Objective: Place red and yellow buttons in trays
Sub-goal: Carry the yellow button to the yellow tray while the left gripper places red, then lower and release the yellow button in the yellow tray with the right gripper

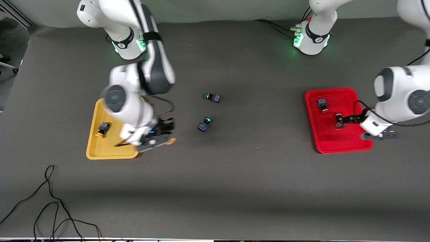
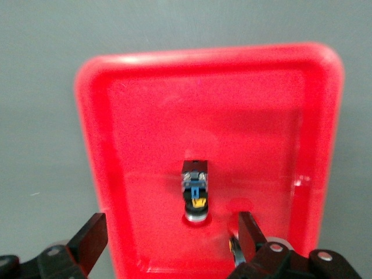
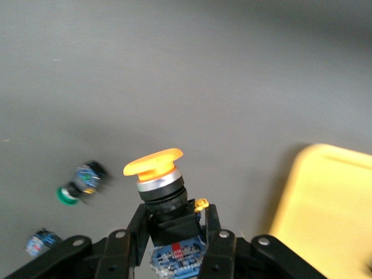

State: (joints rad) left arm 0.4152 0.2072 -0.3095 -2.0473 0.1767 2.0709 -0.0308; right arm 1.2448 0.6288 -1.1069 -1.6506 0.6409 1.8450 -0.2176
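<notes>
My right gripper (image 1: 166,132) (image 3: 174,218) is shut on a yellow-capped button (image 1: 171,141) (image 3: 154,165), held over the table just beside the yellow tray (image 1: 97,151) (image 3: 325,197). Another yellow-capped button (image 1: 102,129) lies in that tray. My left gripper (image 1: 347,118) (image 2: 171,235) is open over the red tray (image 1: 336,146) (image 2: 99,145). One dark-bodied button (image 1: 322,105) (image 2: 195,195) lies in the red tray. A second one (image 1: 340,120) lies right beside one finger (image 2: 250,232), mostly hidden in the left wrist view. Their caps blend with the red tray.
Two green-capped buttons (image 1: 212,97) (image 1: 205,122) lie on the dark table between the trays; both also show in the right wrist view (image 3: 78,183) (image 3: 40,241). Loose black cables (image 1: 50,201) lie near the table's front edge at the right arm's end.
</notes>
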